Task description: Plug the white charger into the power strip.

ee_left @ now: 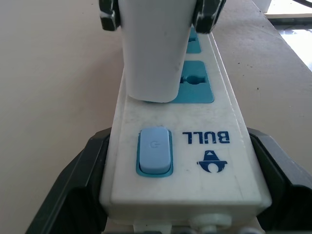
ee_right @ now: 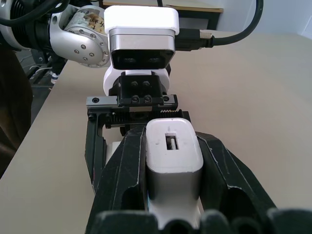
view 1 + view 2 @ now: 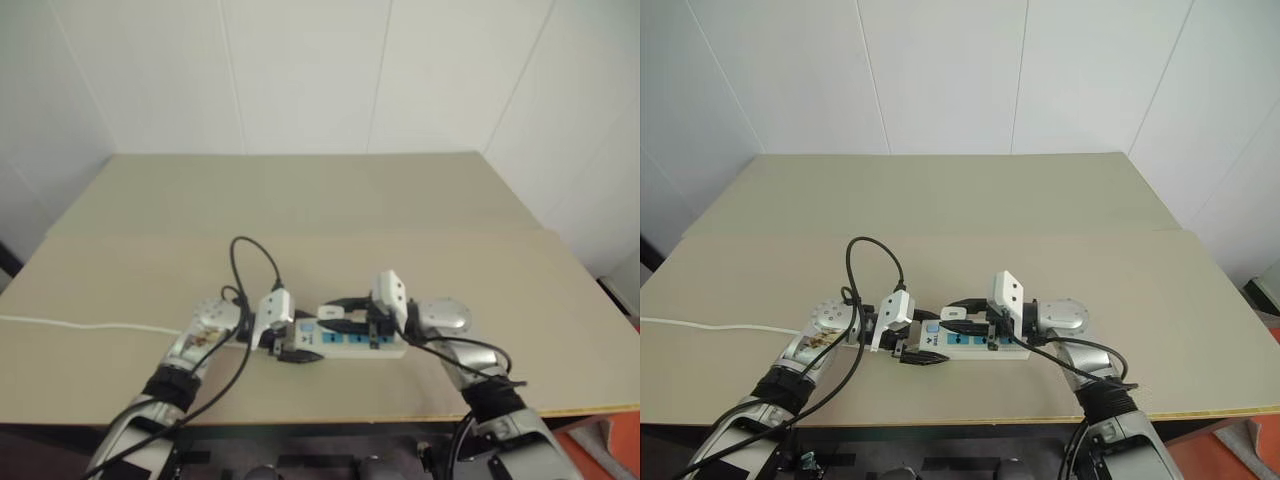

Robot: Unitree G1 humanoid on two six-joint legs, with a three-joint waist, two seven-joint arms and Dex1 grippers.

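Note:
The power strip (image 1: 127, 119) lies near the table's front edge, a long white bar with blue sockets and a blue switch (image 1: 155, 150) at its left end. My left gripper (image 3: 288, 350) is shut on that switch end, one black finger (image 1: 80, 180) on each long side. The white charger (image 1: 151, 53) stands upright on the strip over the socket nearest the switch, its lower end against the strip's face and its prongs hidden. From the right, my right gripper (image 2: 170, 142) is shut on the white charger (image 2: 173, 161), whose port faces the wrist camera.
The strip's thin white cord (image 3: 80, 325) runs left across the tan table (image 3: 330, 220). A black cable (image 3: 250, 255) loops above my left wrist. The table's front edge (image 3: 330, 418) lies just behind my hands. White walls stand beyond the far side.

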